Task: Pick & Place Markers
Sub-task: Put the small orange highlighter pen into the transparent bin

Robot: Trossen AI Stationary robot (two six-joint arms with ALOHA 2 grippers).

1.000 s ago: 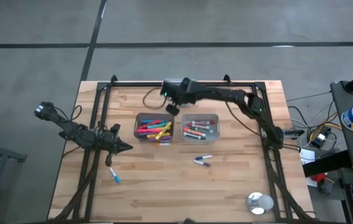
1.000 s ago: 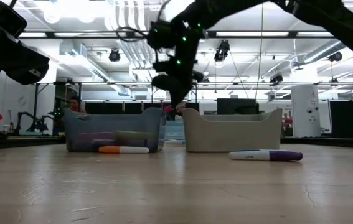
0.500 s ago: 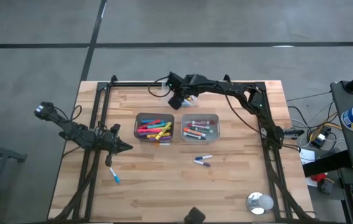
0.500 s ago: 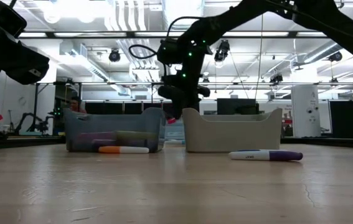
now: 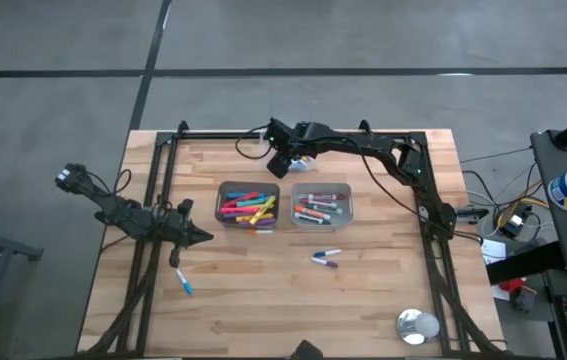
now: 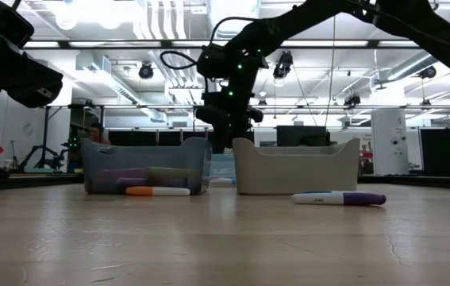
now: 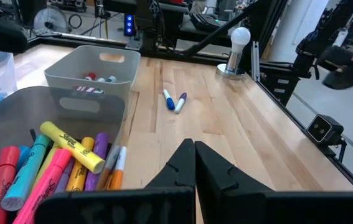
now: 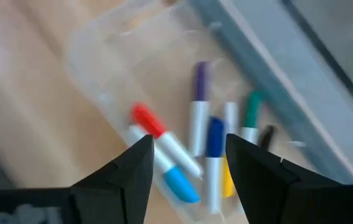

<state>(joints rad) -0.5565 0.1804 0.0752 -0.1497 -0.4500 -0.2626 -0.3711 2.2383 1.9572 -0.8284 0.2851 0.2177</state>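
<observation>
A wooden plank bench (image 5: 363, 300) carries two small open bins side by side near its middle: a translucent grey plastic bin (image 5: 248, 205) toward the left edge, packed with bright markers (image 5: 246, 209) in pink, yellow, blue, orange and purple lying at mixed angles, and a pale grey plastic bin (image 5: 322, 204) just beside it holding a smaller heap of white-barrelled markers (image 5: 319, 208) lying mostly along the bin's length. A third, clear plastic tray (image 5: 305, 158) sits near the far edge; the right wrist view shows about six markers in it (image 8: 201, 140), lying at differing angles. The right gripper (image 5: 285, 163) hangs above that tray, its fingers (image 8: 126, 177) spread apart with nothing between them. Two loose markers (image 5: 325, 257) lie touching on the bench just on the near side of the pale bin, both running roughly left to right, one with a purple end. One blue-capped marker (image 5: 183, 282) lies alone nearer the left edge, angled toward the near edge. A lamp with a round white bulb on a silver base stands at the near right corner, well apart from everything. The left gripper (image 5: 201, 237) waits over the bench just left of the translucent bin, its fingers pressed together and empty, pointing toward the bins
</observation>
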